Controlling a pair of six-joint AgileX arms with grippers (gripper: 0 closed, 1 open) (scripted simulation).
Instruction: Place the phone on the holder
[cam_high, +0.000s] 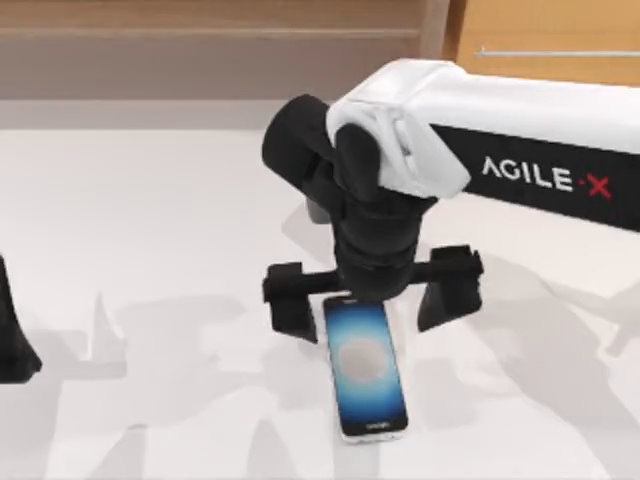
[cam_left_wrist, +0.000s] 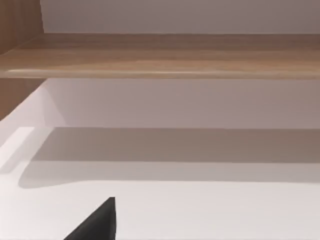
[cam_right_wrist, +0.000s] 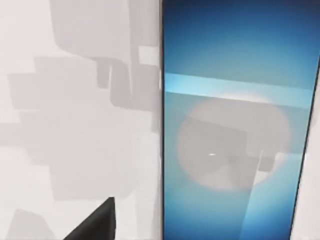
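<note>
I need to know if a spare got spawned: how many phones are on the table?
1. The phone lies flat, screen up, at the table's near middle, under the right gripper with open jaws. The arm could hide another.

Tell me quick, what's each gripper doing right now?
Right gripper: open, empty, fingers spread over the top end of the phone lying flat on the table.
Left gripper: parked at the table's left edge.

The right hand (cam_high: 372, 292) hides the phone's (cam_high: 366, 370) far end; the left arm (cam_high: 14, 330) is cut off.
</note>
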